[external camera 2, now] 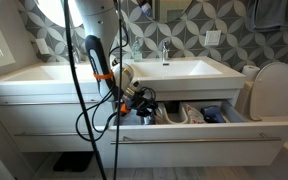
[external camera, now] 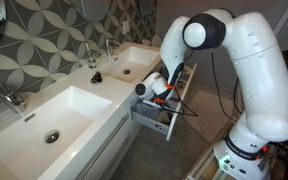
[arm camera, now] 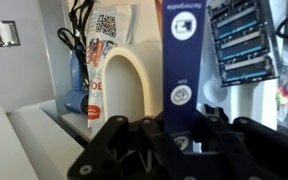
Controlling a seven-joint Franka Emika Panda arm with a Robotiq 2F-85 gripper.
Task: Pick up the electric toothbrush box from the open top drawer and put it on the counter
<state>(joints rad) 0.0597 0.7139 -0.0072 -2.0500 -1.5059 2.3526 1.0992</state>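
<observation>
The top drawer (external camera: 166, 118) stands pulled open under the white counter (external camera: 79, 112); both also show from the front, drawer (external camera 2: 199, 135) and counter (external camera 2: 44, 74). My gripper (external camera: 154, 90) is down inside the drawer's near end (external camera 2: 139, 103). In the wrist view the electric toothbrush box (arm camera: 181, 55), tall, narrow and dark blue with white round logos, stands upright between my two black fingers (arm camera: 180, 128). The fingers press against both of its sides. The box is still inside the drawer.
In the drawer, a white packet with a QR code (arm camera: 102, 55) and a pack of razor blades (arm camera: 242, 40) flank the box. Chrome taps (external camera: 92, 55) and a small black object (external camera: 96, 77) are on the counter. A toilet (external camera 2: 274, 90) stands beside the vanity. Cables (external camera 2: 84, 95) hang from the arm.
</observation>
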